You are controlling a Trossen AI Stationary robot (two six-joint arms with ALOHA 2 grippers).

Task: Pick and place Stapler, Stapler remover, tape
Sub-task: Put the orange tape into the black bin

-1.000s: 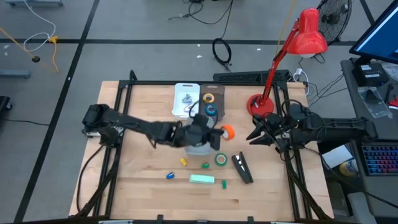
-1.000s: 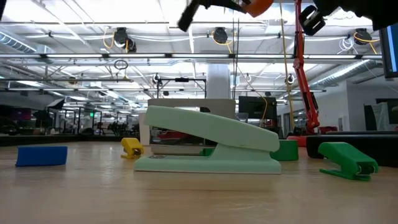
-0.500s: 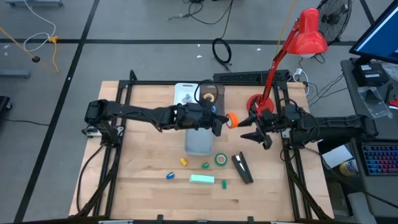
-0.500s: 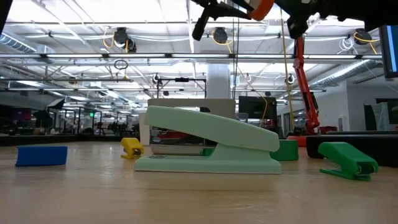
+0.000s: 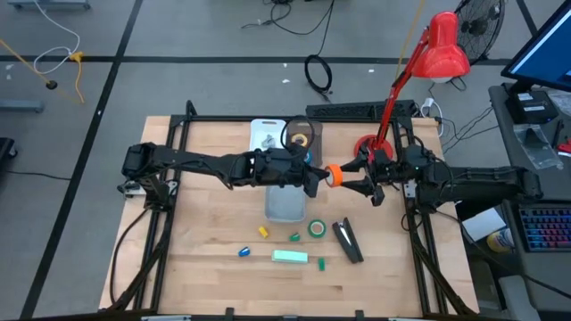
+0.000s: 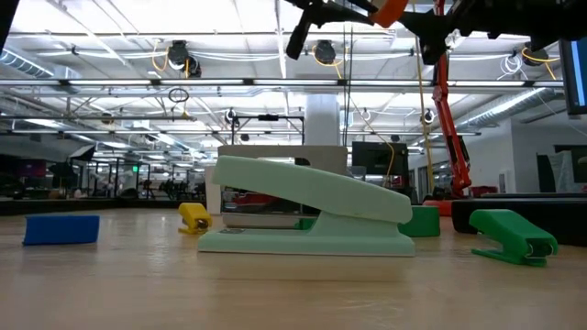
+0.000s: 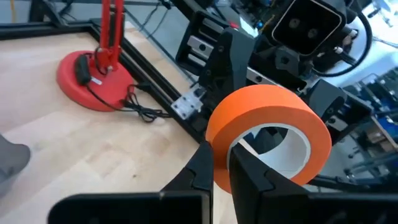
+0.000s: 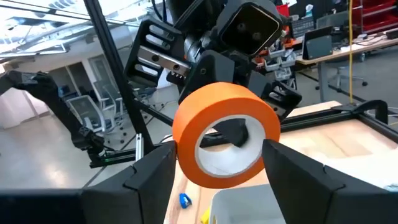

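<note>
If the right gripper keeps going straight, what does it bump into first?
Most likely the orange tape roll, held up by the left gripper. The right gripper is open, its fingers either side of the roll.

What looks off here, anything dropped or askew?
Nothing dropped. The odd bit is a mid-air handover: the left gripper is shut on the orange tape above the table, and the right gripper stands open around the same roll. The green stapler and the black stapler lie flat on the table.

Tape roll [image 5: 332,174] between both grippers
</note>
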